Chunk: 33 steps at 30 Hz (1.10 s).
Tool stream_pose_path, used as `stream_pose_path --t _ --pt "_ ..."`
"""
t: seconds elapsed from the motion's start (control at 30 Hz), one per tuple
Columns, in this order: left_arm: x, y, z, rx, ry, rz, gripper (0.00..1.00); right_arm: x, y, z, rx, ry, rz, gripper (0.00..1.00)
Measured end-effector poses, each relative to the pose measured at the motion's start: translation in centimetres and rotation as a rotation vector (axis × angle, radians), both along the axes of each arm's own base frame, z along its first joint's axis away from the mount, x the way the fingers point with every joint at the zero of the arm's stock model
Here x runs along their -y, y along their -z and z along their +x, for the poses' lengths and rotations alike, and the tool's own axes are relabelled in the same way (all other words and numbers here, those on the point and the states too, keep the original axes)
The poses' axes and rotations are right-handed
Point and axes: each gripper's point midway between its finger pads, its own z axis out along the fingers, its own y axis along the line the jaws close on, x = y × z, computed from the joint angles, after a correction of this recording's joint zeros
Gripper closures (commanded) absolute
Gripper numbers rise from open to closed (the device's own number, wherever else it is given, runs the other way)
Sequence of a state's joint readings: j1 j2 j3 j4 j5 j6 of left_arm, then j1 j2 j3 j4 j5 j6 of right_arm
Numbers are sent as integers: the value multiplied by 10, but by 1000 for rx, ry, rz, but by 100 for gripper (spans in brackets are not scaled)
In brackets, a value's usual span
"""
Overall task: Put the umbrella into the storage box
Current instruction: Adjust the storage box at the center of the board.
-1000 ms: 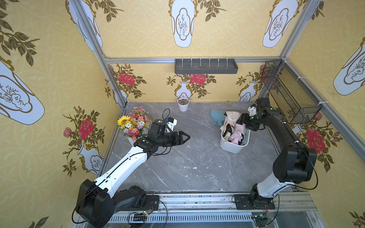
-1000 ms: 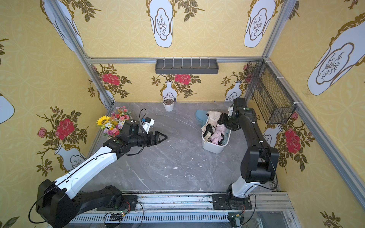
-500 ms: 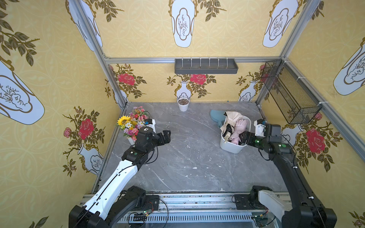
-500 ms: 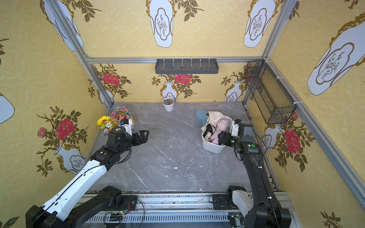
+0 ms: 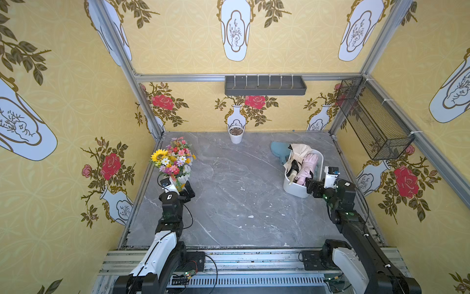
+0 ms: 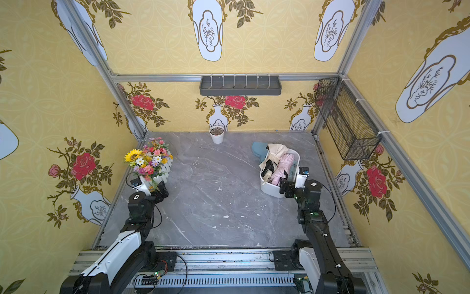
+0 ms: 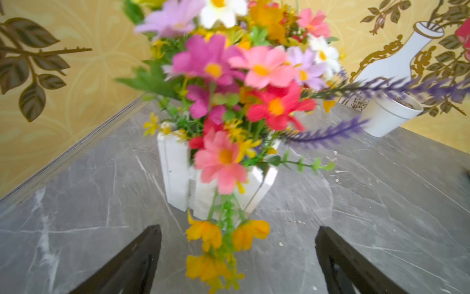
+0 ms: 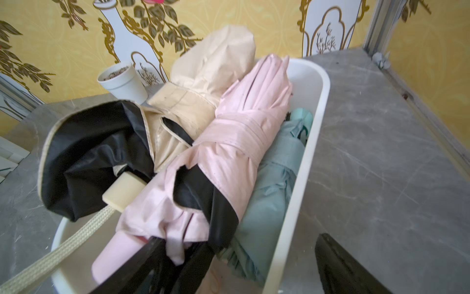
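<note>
Flowers (image 5: 173,159) in a white picket planter stand at the left edge. The left gripper (image 7: 237,230) hovers just on their near side, jaws spread wide and empty. Right of centre, the storage box (image 5: 296,189) holds the pink umbrella (image 5: 307,168), which lies along it between a cream umbrella (image 8: 211,76) and a teal umbrella (image 8: 277,163). The right gripper (image 8: 239,238) sits at the box's near end, jaws apart, gripping nothing. Placing looks done; the next move calls for drawing that arm clear without snagging fabric or the cord (image 8: 63,244). The grey marble table (image 5: 229,203) is flecked with white, with a small white pot (image 5: 235,135) by the far wall. Yellow floral wallpaper surrounds it, and a wire basket (image 5: 373,122) hangs on the right wall.
</note>
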<state>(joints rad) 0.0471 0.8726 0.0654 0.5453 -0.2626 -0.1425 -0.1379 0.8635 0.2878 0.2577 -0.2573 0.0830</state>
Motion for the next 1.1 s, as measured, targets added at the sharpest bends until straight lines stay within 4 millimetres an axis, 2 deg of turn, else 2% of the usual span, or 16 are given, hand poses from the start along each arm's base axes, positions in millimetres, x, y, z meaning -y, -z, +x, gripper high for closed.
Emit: stream_pose_path --t 0.2,0.37,0.4,0.43,0.53,0.57,0.6,0.8,1.1 --pt "-4 1 21 59 21 17 0 2 -4 14 132 17 18 9" --pt "0 10 26 76 52 28 0 6 -7 25 222 49 9 9" --pt "1 7 25 92 58 35 0 9 -4 27 229 67 -2 8" --pt "1 1 25 118 58 39 0 13 8 27 206 89 -13 8" --pt "1 -12 27 173 59 45 0 11 4 34 263 84 -32 7" --pt "1 -14 27 180 60 47 0 11 4 38 281 84 -34 2" --pt "2 -15 27 184 61 49 0 10 2 41 295 83 -36 3" --pt "2 -18 31 197 67 50 0 8 0 62 260 79 -59 3" --pt "1 -22 36 200 63 50 0 3 3 65 239 85 -96 3"
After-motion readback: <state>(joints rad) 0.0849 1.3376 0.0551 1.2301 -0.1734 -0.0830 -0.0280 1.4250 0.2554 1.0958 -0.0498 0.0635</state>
